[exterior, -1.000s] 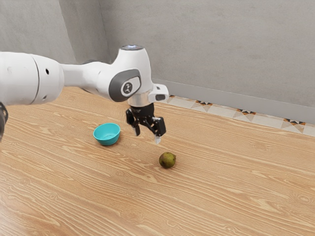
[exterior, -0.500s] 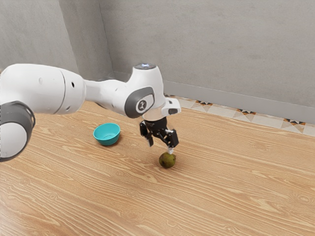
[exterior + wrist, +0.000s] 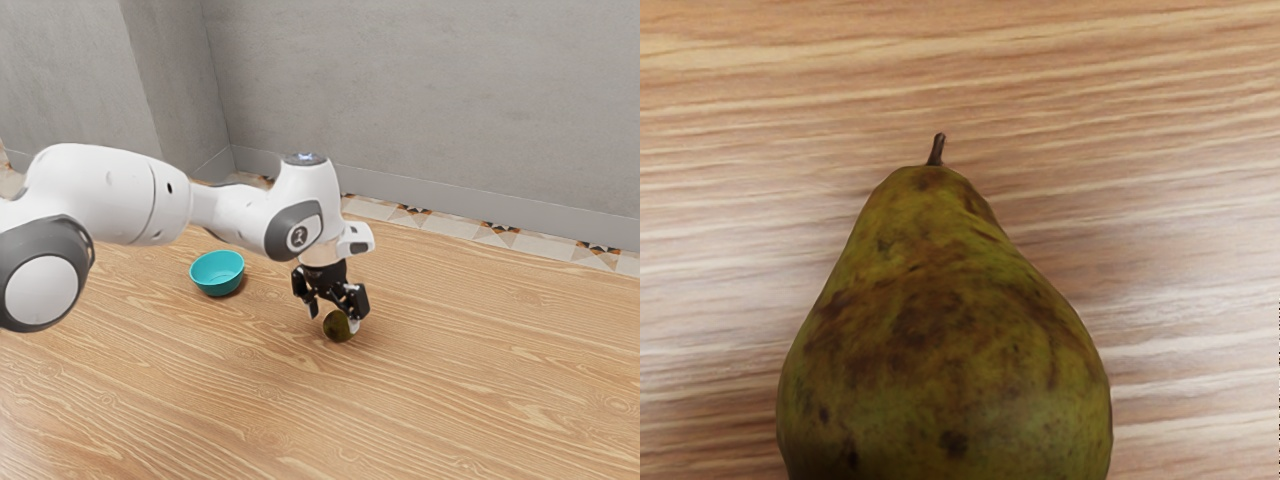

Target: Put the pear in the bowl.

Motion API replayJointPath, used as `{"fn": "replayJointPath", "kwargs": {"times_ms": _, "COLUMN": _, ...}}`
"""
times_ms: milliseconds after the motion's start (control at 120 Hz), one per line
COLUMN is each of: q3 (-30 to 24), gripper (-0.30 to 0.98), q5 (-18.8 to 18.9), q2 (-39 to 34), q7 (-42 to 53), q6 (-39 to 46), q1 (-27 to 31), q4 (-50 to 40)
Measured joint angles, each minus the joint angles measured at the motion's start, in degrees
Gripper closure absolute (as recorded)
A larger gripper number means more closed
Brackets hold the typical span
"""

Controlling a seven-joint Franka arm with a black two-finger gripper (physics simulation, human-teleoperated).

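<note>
My gripper [image 3: 333, 317] is low over the table in the exterior view, open, its two fingers apart at the top of the pear [image 3: 337, 328]. One fingertip overlaps the pear's side toward the exterior view's right; a small gap shows beside the other. The dark green-brown pear rests on the wood. From the wrist view, the pear [image 3: 945, 340] lies just under my hand, its stem and narrow end visible. A turquoise bowl [image 3: 217, 274] stands upright on the table toward the exterior view's left, apart from the pear.
The wooden table [image 3: 480, 370] stretches around the pear and bowl. Behind it stands a grey wall [image 3: 450, 100] with a patterned tile strip [image 3: 500, 236] along its foot. My arm reaches above and behind the bowl.
My hand has come down and toward the exterior view's right, from above the table to around the pear's top. Pear and bowl have stayed where they were.
</note>
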Motion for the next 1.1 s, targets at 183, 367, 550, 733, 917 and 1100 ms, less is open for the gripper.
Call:
{"fn": "replayJointPath", "kwargs": {"times_ms": 183, "q3": 0.1, "gripper": 0.00, "q5": 0.1, "q2": 2.0, "q7": -0.1, "q6": 0.3, "q1": -0.1, "q4": 1.7}}
{"fn": "replayJointPath", "kwargs": {"times_ms": 367, "q3": 0.1, "gripper": 0.00, "q5": 0.2, "q2": 3.5, "q7": -0.1, "q6": 0.4, "q1": 0.2, "q4": 2.3}}
{"fn": "replayJointPath", "kwargs": {"times_ms": 550, "q3": 0.1, "gripper": 0.00, "q5": 0.1, "q2": 4.6, "q7": -0.2, "q6": 0.5, "q1": 0.3, "q4": 3.1}}
{"fn": "replayJointPath", "kwargs": {"times_ms": 733, "q3": 0.1, "gripper": 0.09, "q5": 0.0, "q2": 4.7, "q7": -0.2, "q6": 0.5, "q1": 0.2, "q4": 3.5}}
{"fn": "replayJointPath", "kwargs": {"times_ms": 917, "q3": 0.1, "gripper": 0.21, "q5": 0.0, "q2": 4.7, "q7": -0.2, "q6": 0.4, "q1": 0.1, "q4": 3.6}}
{"fn": "replayJointPath", "kwargs": {"times_ms": 1100, "q3": 0.1, "gripper": 0.27, "q5": 0.0, "q2": 4.5, "q7": -0.2, "q6": 0.0, "q1": 0.4, "q4": 3.6}}
